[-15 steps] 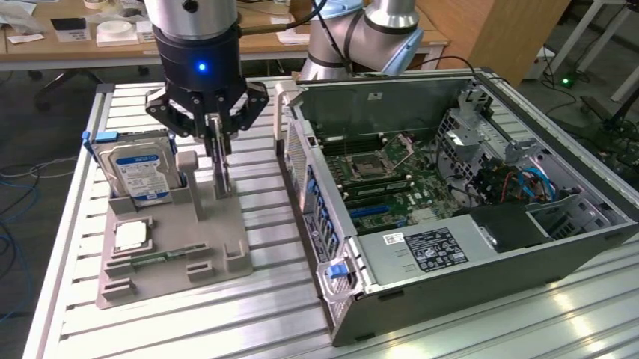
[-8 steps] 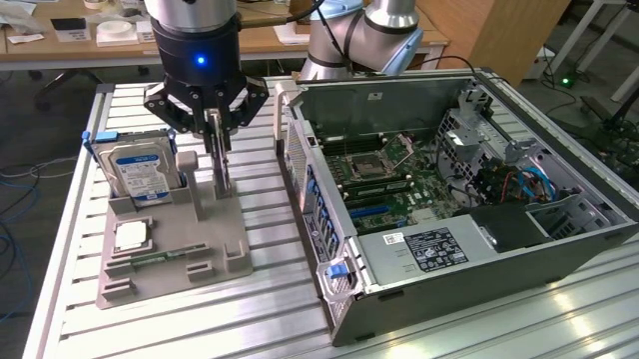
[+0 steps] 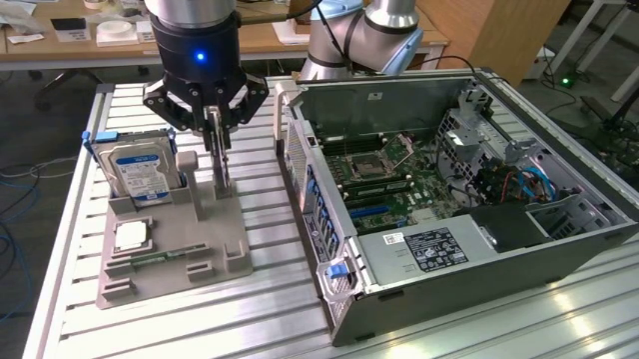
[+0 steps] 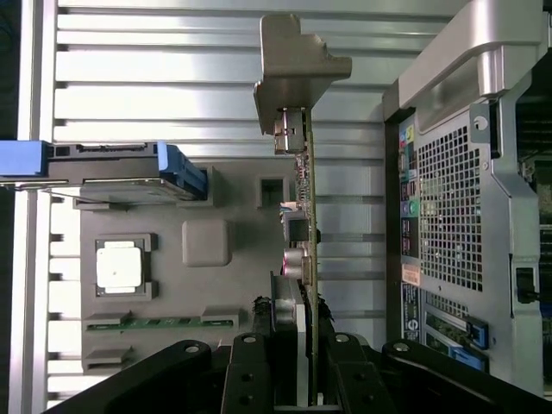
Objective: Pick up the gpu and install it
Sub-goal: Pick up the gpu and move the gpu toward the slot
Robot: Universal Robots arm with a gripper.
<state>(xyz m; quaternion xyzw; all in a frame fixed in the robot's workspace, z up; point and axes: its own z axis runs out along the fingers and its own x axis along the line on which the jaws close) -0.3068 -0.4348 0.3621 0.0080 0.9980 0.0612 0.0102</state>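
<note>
Even overhead room light keeps the scene bright, with shadows soft and faint. In the exterior view the ribbed metal desk [image 3: 75, 247] shines, and white glare patches sit at its near corner on the exterior view's right. The inside of the computer case [image 3: 450, 299] is dimmer. A small blue lamp glows on the gripper [image 3: 218, 138]. In the wrist view the desk's slats burn pale in stripes, and the gpu [image 4: 309, 216] stands as a dark edge against them.

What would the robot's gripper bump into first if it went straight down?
The gripper grips the gpu, which hangs upright above the gray holder. Straight down, it would likely press that card into the holder first, though depth is unclear.
</note>
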